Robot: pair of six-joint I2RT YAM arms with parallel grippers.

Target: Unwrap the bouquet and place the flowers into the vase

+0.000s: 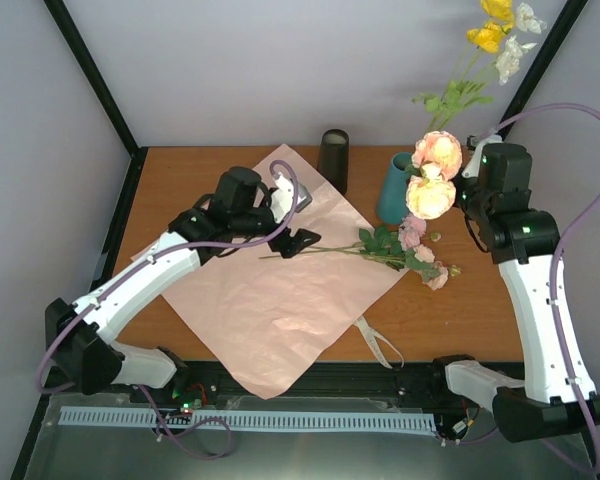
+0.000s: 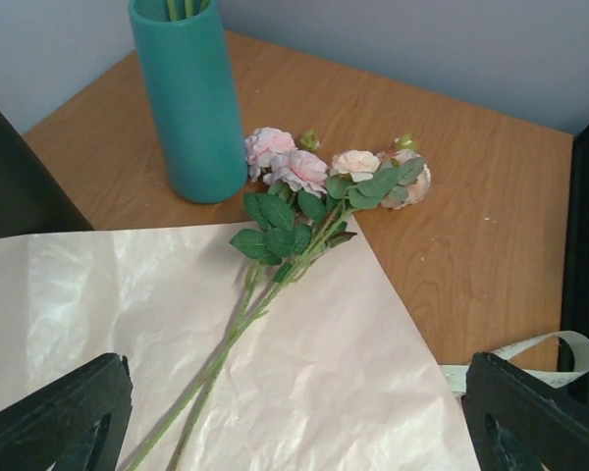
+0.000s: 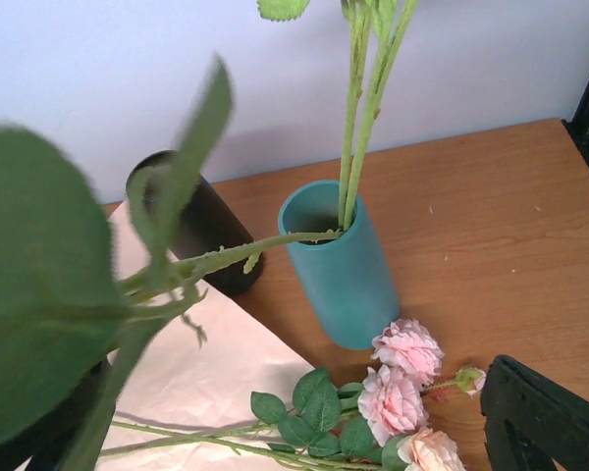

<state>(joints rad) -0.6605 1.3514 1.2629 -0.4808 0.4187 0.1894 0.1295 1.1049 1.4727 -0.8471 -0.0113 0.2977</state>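
Overhead view: we look down from behind the white-and-black robot arms. Wrist views: low, close; both share the tall teal cylindrical vase and pink-headed green-stemmed flowers.

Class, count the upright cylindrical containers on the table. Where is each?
2. The teal vase stands back right of centre, holding stems. The dark cylinder stands just left of it, at the pink paper's far corner. No others show.

Vase: plain teal.
Paper sheet: pale pink, crinkled.
Flowers: green stems and leaves, pink and peach heads; yellow and white blossoms at upper right.
Ribbon: beige.
Cylinder: black.
Table: orange-brown wood grain.
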